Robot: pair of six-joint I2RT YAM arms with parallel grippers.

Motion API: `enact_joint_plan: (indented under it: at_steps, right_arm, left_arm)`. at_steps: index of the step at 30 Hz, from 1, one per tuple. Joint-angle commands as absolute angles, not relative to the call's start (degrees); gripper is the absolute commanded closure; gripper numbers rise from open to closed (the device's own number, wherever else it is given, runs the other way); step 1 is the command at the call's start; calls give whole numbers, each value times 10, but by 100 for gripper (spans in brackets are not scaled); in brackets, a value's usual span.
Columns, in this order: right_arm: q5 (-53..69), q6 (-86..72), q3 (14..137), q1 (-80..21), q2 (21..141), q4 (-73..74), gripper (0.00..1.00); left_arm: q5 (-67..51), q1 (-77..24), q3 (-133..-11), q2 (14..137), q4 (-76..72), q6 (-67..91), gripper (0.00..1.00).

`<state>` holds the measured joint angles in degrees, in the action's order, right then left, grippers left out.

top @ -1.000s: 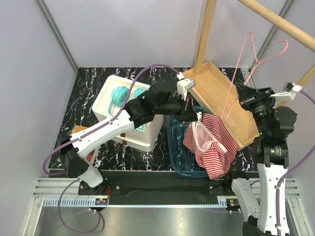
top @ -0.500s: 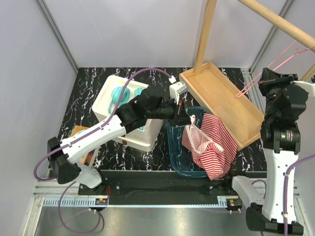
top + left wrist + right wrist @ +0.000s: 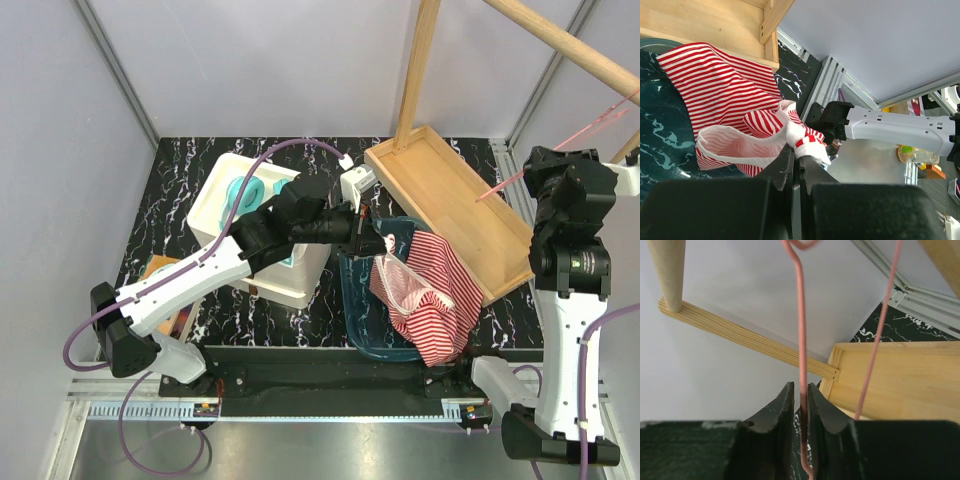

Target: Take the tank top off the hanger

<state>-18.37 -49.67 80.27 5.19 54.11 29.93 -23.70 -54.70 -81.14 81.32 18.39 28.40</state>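
- The tank top point(image 3: 430, 290) lies bunched over the right side of the blue tub point(image 3: 352, 300). Its far edge sits against the near rim of the wooden tray point(image 3: 450, 200), and 1 fold hangs over the tub's near rim.
- The left gripper point(image 3: 375, 240) reaches in from the left, past the white bin point(image 3: 225, 195). In the left wrist view its fingers point(image 3: 790, 165) are pressed together on a gathered bit of the garment's pale edge. This pinch appears intended to anchor the fabric low over the tub.
- The hanger point(image 3: 600, 122) is up at the far right, well apart from the tank top. No fabric shows on the pink wire in any view.
- The right gripper point(image 3: 550, 165) is raised beside the slanted rack pole point(image 3: 560, 40). In the right wrist view 1 run of the wire point(image 3: 800, 315) passes between the 2 fingers. The jaws stand only narrowly apart, and it cannot be told whether the pads grip the wire or merely bracket it.
- Judgement: holding the wire high while the garment is held low keeps the 2 items separated, so the removal looks essentially complete.
- Judgement: the remaining work is probably to let the fabric drop into the tub and to park the hanger.
- Risk: a loose wire could slip from the jaws and fall toward the tray.
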Motion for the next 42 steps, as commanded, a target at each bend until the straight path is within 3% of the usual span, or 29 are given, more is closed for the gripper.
enact_joint_plan:
  at_steps: [1,4,5,8,12,18,24,37,38,42]
  right_arm:
    - [-175,-485,779,52,487,307,64]
    - [-146,-456,756,52,461,313,43]
    - [-137,-447,754,52,445,326,31]
    - [-92,-412,751,52,410,364,14]
    - [-39,-354,740,52,346,421,0]
    - [102,-301,667,52,213,476,0]
    - [300,-289,564,54,163,460,0]
    - [472,-279,464,55,228,353,2]
    - [482,-295,461,55,229,344,5]
    - [508,-347,458,55,249,289,62]
  left_arm:
    - [-228,-548,-825,789,163,284,100]
    - [-225,-548,-838,788,169,281,100]
    - [-224,-548,-842,788,171,279,100]
    - [-221,-548,-862,788,179,271,100]
    - [-215,-548,-899,794,196,262,100]
    - [-214,-548,-956,810,208,256,100]
    - [-241,-548,-1037,834,210,266,100]
    - [-289,-549,-1182,900,207,277,100]
    - [-284,-549,-1196,903,206,274,100]
    - [-273,-548,-1249,940,206,258,100]
